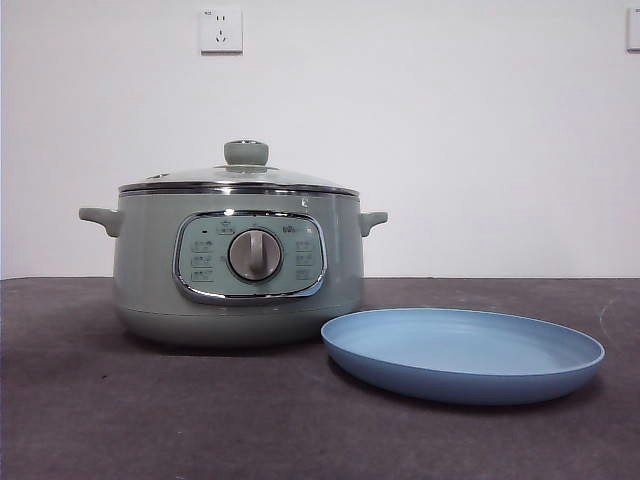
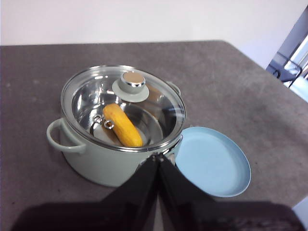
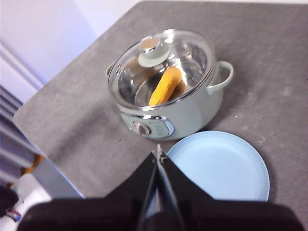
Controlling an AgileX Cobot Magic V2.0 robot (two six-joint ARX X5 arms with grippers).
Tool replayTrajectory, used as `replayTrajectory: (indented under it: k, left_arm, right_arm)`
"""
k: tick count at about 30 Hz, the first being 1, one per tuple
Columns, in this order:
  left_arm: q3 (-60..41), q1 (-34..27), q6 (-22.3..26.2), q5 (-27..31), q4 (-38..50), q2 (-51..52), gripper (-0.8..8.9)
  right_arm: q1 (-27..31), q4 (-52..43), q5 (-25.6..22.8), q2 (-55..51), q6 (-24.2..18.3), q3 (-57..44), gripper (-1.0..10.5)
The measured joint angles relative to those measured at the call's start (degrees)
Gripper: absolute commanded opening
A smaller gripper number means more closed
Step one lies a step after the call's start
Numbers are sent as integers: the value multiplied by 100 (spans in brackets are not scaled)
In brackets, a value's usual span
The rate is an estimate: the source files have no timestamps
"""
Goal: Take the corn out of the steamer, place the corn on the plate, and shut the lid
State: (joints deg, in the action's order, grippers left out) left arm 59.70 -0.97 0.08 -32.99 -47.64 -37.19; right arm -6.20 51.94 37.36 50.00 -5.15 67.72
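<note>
Two grippers hang above the table, neither touching anything: the left gripper [image 2: 157, 158] has its black jaws pressed together with nothing between them, and the right gripper [image 3: 158, 155] is likewise clenched on nothing. The sage-green steamer [image 1: 238, 270] stands on the dark grey table [image 1: 120, 420], its chrome-framed control panel and central dial [image 1: 256, 255] facing the front camera. The glass lid [image 2: 123, 108] sits closed on the pot, chrome rim seated all round, pale green knob [image 1: 246, 153] on top. Through the glass both wrist views show the corn [image 2: 122, 125] — a yellow-orange cob lying inside the steamer on its metal floor. The light-blue plate [image 1: 463, 355] lies flat on the table just beside the steamer, its rim close to the pot's base — whether they touch cannot be told. A white wall socket [image 1: 221, 29] shows on the wall behind.
</note>
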Motion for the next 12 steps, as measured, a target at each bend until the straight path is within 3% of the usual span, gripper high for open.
replayTrajectory:
  k: [6,7,9,11,12]
  left_arm:
    - [74,0,94,-2,-31,-22,38]
    - [74,0,94,-2,-31,-22,100]
    - [74,0,94,-2,-31,-24,328]
    - [74,0,94,-2,-31,-24,587]
    - [74,0,94,-2,-31,-24,606]
  right_arm:
    - [-61,90,-2,63,-160,17,13]
    - [-61,90,-2,63,-166,17,41]
    - [-61,90,-2,63,-179,17,191]
    - [-61,87,-2,63,-177,17,415]
    - [-61,87,-2,63,-177,17,506]
